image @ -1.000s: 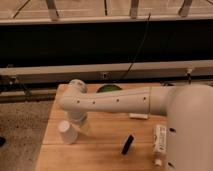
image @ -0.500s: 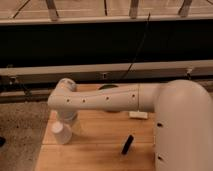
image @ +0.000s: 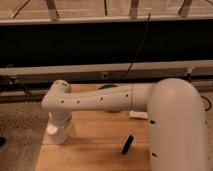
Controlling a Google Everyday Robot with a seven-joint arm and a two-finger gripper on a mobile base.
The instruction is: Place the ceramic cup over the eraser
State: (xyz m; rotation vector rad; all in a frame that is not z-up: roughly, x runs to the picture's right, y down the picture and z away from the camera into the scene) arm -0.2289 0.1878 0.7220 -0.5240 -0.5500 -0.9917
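The ceramic cup (image: pixel 55 134) is a small white cup at the left edge of the wooden table (image: pixel 95 150). My gripper (image: pixel 60 121) is at the end of the white arm, which reaches left across the table. It sits just behind the cup, and the cup's white top shows in front of it. The eraser (image: pixel 128 144) is a small black bar lying on the table to the right of the cup, well apart from it.
A sliver of the green bowl (image: pixel 107 87) shows behind the arm at the table's back edge. A small white object (image: pixel 138 115) lies under the arm near the middle. The arm's large white body (image: pixel 177 130) covers the table's right side. Beyond is a dark wall with rails.
The arm has swung further left and nearer the camera, now covering the table's right side. The cup has shifted slightly left with the gripper just behind it.
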